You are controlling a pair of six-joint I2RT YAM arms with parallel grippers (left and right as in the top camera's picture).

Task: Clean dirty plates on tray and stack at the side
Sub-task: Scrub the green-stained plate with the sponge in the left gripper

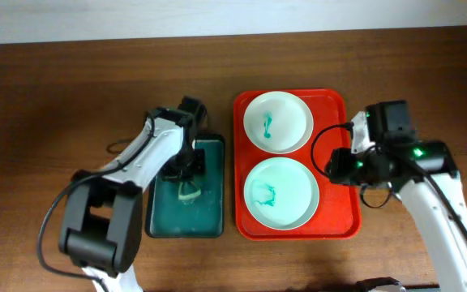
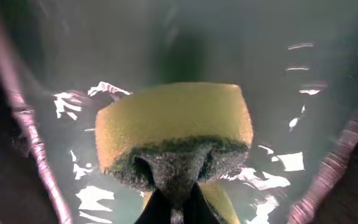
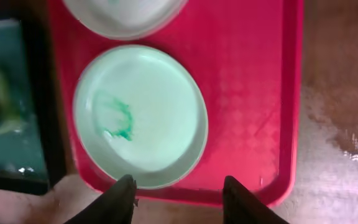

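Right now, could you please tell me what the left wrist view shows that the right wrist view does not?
Only the left wrist view: the yellow sponge's dark green scouring side, pinched by the left fingers. Only the right wrist view: the red tray, a teal-smeared plate, a second plate edge, the open right fingers and wooden table. Both: the dark green basin and the yellow sponge, blurred at the right view's edge.
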